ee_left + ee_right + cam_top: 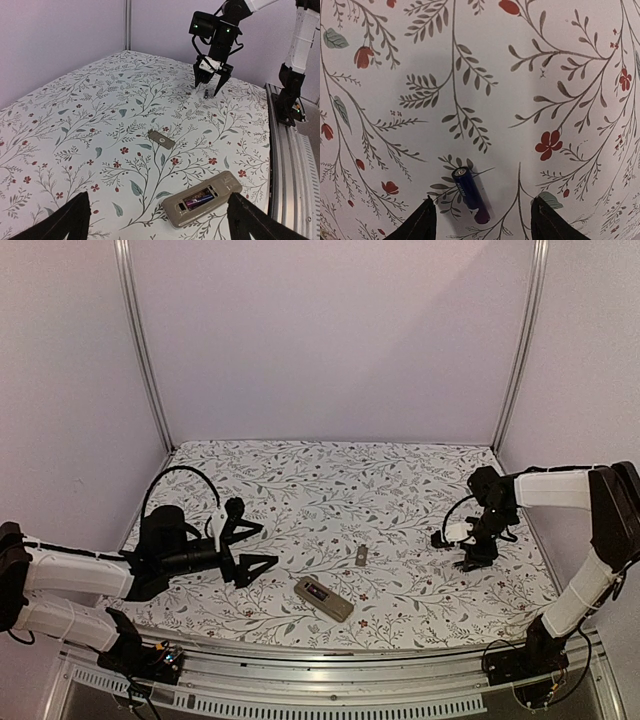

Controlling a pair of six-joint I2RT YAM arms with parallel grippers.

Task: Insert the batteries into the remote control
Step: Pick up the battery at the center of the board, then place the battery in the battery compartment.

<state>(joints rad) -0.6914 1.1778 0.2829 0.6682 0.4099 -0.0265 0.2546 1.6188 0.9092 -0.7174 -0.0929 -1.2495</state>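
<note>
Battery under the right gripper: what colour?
Dark blue cylindrical battery, purple-tinted base; clearest in right wrist view.

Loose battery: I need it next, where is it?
The battery lies on the cloth's right side, between the right gripper's fingertips in the right wrist view.

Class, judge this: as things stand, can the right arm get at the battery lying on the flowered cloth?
Probably yes: the right gripper hangs open over the battery, jaws on either side, and nothing lies in between.
</note>
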